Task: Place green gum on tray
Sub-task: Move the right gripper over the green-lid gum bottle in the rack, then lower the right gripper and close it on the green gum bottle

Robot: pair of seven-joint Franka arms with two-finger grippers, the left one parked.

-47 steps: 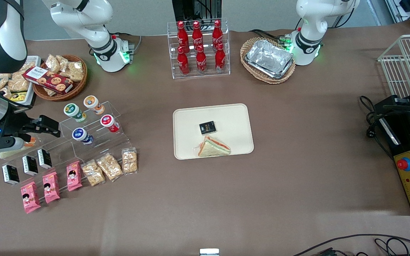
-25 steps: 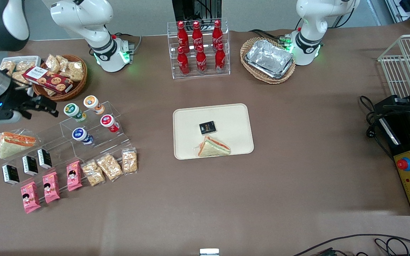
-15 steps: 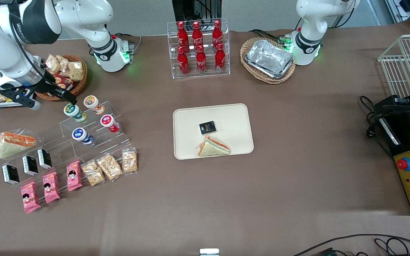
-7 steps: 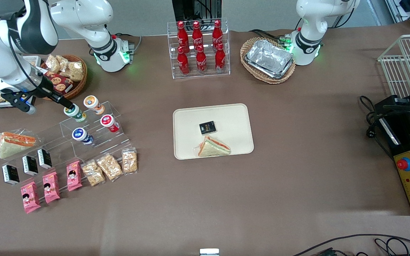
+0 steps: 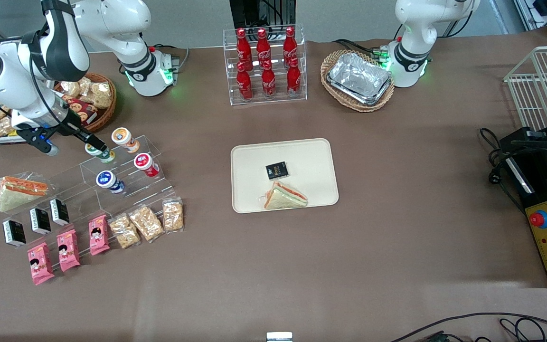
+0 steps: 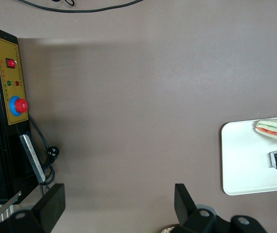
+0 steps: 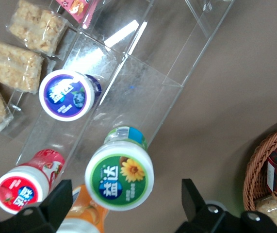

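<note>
Claw (image 7: 123,206) has descended, fingers spread wide around green gum (image 7: 120,174).

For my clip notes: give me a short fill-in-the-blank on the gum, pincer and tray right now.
1. The pincer has its fingers either side of the ____-lidded gum.
2. The pincer's fingers are ____.
3. The tray holds a black packet and a ____.
4. The green gum is not yet on the ____.

Missing words: green; open; sandwich; tray
</note>
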